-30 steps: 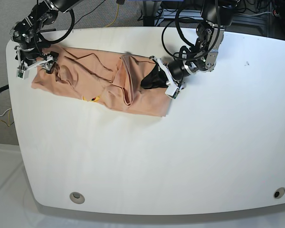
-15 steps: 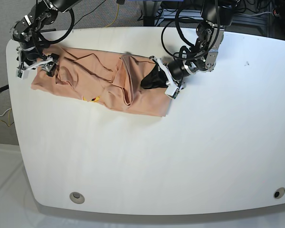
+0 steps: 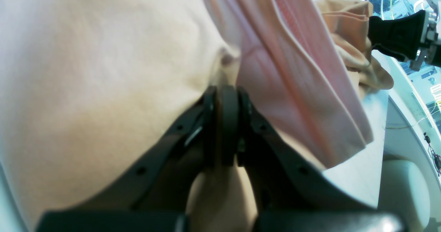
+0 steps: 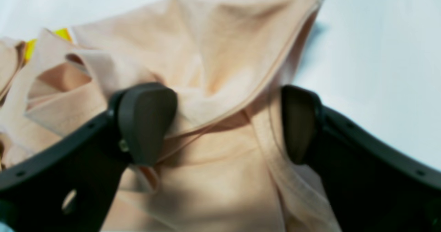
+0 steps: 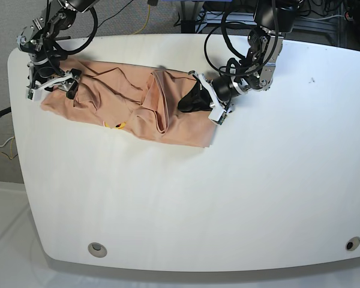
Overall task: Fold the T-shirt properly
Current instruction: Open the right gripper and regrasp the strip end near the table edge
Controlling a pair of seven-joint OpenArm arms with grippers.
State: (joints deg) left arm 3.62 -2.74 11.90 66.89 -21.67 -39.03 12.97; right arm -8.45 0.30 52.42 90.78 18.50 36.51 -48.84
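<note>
The peach T-shirt lies crumpled in a long band across the far left of the white table. Its yellow label shows at the front edge. My left gripper sits on the shirt's right end. In the left wrist view it is shut, with cloth puckered at its tip. My right gripper is at the shirt's left end. In the right wrist view it is open, with its fingers on either side of a raised fold of shirt. The label shows at upper left.
The table's rounded left edge lies close to my right gripper. Cables hang behind the table near my left arm. Two round holes sit near the front edge. My right arm's black gripper shows at the far end in the left wrist view.
My right gripper has shifted slightly toward the middle and away along the shirt's left end. My left gripper and the rest of the shirt have stayed put.
</note>
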